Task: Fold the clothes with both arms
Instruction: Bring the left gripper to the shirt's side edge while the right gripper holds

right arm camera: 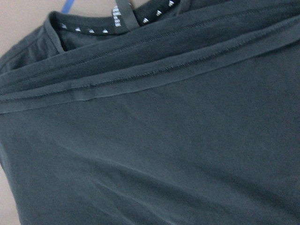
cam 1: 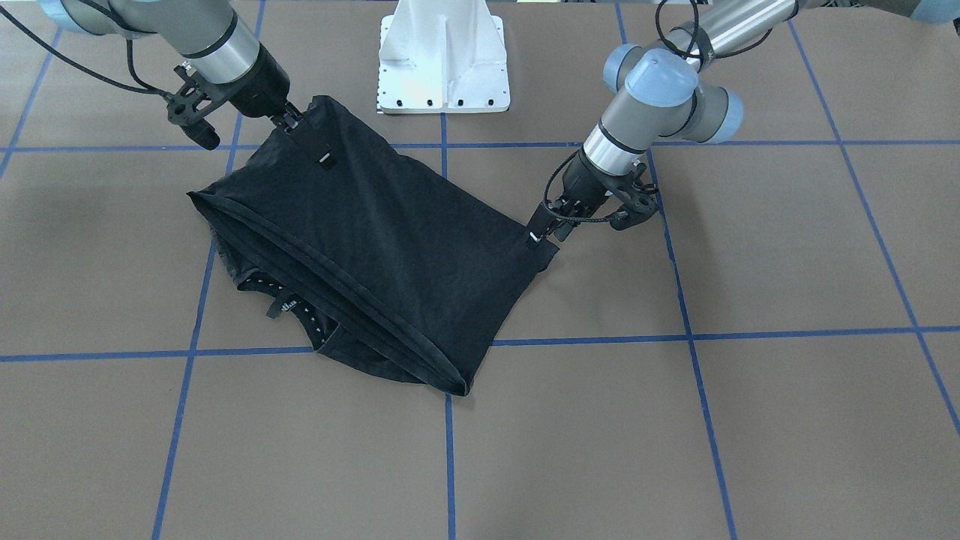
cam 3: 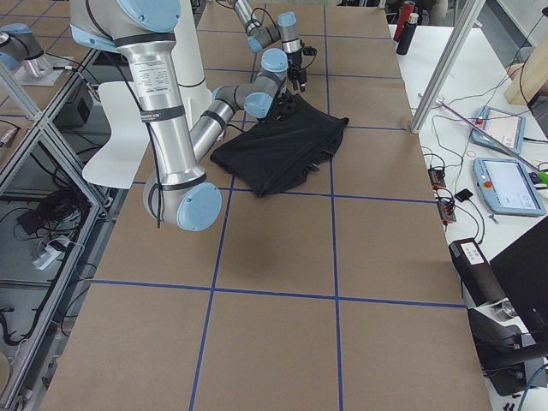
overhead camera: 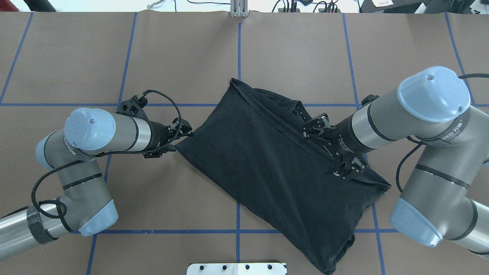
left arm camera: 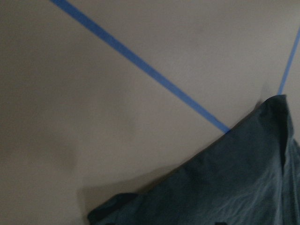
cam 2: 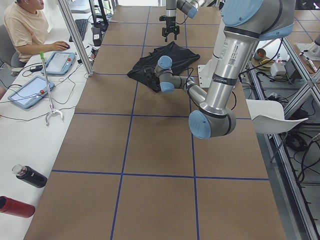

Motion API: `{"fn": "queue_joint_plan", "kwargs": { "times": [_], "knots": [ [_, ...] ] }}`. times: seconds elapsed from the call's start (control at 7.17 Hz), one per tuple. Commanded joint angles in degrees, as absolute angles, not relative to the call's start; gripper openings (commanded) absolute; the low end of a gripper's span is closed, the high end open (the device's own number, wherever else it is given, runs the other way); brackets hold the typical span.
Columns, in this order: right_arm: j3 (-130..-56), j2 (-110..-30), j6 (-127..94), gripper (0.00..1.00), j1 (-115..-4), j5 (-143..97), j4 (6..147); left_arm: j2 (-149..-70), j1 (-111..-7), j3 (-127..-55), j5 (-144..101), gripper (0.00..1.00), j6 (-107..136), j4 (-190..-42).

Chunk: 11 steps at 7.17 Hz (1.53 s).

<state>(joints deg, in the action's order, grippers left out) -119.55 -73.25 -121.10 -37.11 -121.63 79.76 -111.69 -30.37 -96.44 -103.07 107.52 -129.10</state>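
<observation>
"What's the bench [cam 1: 787, 420] like?"

"Brown all over, with blue tape lines [cam 1: 697, 337] marking it into big squares."

"And what's on it?"

"One black T-shirt [cam 1: 390, 247], doubled over and lying aslant across the tape around the middle. Its collar peeks out under the top layer. A white pedestal base [cam 1: 444, 67] stands at the robot-side edge, close by the shirt."

T-shirt [overhead camera: 267, 164] on table [overhead camera: 172, 57], L claw [overhead camera: 178, 144] left corner, R claw [cam 1: 295, 124] right
</observation>
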Motion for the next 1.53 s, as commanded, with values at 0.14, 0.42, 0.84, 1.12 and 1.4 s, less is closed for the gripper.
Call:
{"fn": "queue_joint_plan", "kwargs": {
  "times": [0.14,0.42,0.84,1.12,1.4],
  "knots": [
    [-117.9,-72.5,-118.6,1.0,-38.1,-120.6,79.7,-111.8,-28.6,-95.8,-102.1,0.66,107.7,-127.9],
    [-117.9,-72.6,-118.6,1.0,-38.1,-120.5,79.8,-111.8,-28.7,-95.3,-102.1,0.56,107.5,-128.0],
    [-117.4,-72.6,-118.6,1.0,-38.1,-119.6,79.7,-111.7,-29.2,-94.0,-99.7,0.0,106.6,-128.0],
    [-117.3,-72.5,-118.6,1.0,-38.2,-118.5,79.7,-112.2,-34.8,-93.0,-99.9,0.0,98.2,-128.1],
    [-117.6,-72.3,-118.6,1.0,-38.2,-118.5,79.6,-122.3,-40.6,-82.9,-100.1,0.0,93.4,-128.6]
  ]
}}
